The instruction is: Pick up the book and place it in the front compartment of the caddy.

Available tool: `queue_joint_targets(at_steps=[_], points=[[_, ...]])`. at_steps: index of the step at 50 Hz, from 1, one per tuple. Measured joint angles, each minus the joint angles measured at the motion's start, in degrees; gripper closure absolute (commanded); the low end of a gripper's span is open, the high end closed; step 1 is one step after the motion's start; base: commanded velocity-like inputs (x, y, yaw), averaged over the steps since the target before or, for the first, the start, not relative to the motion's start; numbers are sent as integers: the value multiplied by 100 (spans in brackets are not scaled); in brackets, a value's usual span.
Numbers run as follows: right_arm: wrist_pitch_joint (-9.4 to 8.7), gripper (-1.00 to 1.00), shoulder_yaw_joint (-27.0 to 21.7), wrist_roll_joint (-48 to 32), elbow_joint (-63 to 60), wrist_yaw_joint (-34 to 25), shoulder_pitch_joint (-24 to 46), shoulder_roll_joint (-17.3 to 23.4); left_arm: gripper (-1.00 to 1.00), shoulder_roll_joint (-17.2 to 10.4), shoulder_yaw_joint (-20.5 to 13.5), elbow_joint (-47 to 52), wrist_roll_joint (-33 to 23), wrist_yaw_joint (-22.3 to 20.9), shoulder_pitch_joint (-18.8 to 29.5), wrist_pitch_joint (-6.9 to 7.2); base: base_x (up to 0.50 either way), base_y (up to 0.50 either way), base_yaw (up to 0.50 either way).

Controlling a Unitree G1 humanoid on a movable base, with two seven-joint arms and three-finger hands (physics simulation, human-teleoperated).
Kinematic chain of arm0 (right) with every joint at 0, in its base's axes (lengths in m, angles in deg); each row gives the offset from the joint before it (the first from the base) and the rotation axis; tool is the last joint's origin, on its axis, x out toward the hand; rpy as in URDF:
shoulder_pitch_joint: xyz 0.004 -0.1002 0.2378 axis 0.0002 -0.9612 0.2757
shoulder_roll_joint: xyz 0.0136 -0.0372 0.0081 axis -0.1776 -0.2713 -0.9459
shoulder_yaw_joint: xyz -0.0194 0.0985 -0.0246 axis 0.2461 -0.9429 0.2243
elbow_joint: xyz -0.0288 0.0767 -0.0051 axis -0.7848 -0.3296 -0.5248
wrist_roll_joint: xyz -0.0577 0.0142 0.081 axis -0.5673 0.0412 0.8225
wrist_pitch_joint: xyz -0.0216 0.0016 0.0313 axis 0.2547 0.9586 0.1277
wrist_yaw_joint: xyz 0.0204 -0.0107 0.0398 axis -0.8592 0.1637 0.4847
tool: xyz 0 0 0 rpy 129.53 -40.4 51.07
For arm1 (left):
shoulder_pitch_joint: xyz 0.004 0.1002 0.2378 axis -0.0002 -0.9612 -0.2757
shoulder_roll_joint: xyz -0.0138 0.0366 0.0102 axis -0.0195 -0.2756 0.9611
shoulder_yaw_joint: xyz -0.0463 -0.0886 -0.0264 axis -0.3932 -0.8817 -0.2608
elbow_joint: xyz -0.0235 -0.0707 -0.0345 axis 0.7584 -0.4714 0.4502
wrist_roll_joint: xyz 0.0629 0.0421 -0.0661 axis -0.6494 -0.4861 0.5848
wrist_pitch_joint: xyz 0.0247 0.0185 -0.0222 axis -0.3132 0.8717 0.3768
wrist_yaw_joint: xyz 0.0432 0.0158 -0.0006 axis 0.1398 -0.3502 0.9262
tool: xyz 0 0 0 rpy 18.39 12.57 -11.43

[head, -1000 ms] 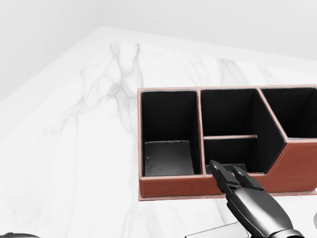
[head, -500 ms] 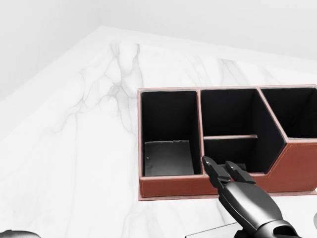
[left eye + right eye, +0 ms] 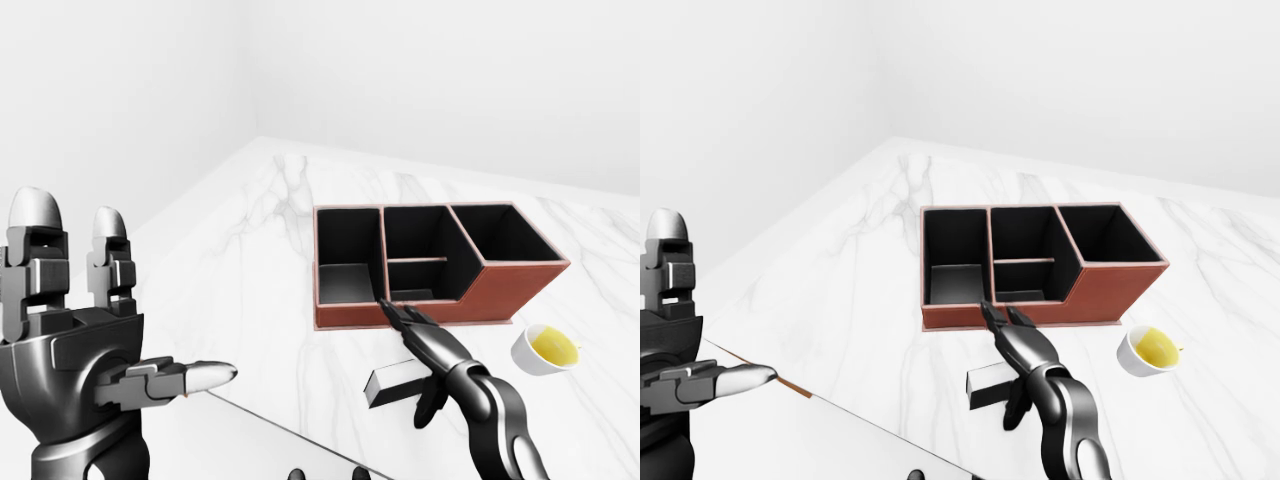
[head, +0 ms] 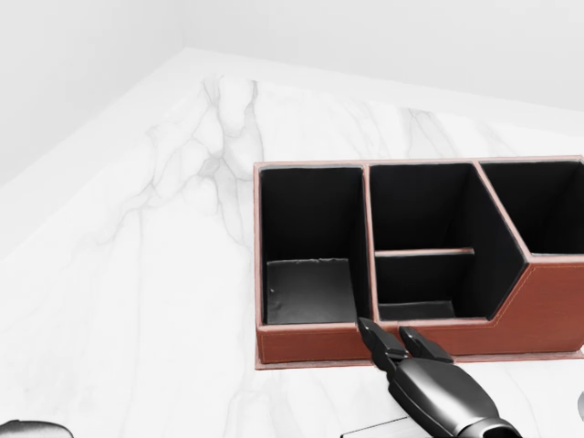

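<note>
Book first: I am seeing the small grey-and-white slab of a book [image 3: 398, 383] lying flat on the white marble counter [image 3: 240, 290], just below the brown leather caddy with black-lined compartments [image 3: 500, 292] in the left-eye view, not inside any compartment. My right robot hand [image 3: 398, 312] is reaching over the book with its fingers stretched out straight and close together, gripping nothing; its fingertips are lying at the caddy's lower wall, below the divider between the left and middle compartments, while its thumb is hanging down beside the book's right end. Whether the palm is touching the book, I cannot tell. My left robot hand [image 3: 90, 340] is standing raised at the left edge, open and empty. To the right of the book, a white cup with a yellow inside [image 3: 546, 348] is sitting near the caddy's lower right corner.
</note>
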Motion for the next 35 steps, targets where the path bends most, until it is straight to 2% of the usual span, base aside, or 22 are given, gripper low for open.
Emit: queue_joint_targets(at_steps=[16,17,18,19,35], points=[[0,-100,92,-16,166,0,-237,41,-100,7,-29,-71,24,-32,-20,0,0,0,0],[0,-30,96,-19,152,0,-253,45,-100,8,-28,-74,25,-33,-21,0,0,0,0],[0,59,97,-18,139,0,-266,48,-100,8,-28,-78,26,-33,-21,0,0,0,0],[0,100,98,-18,127,0,-278,50,-100,8,-29,-81,27,-33,-21,0,0,0,0],[0,100,137,-92,61,3,-368,55,-100,-9,-64,-47,73,-18,7,0,0,0,0]])
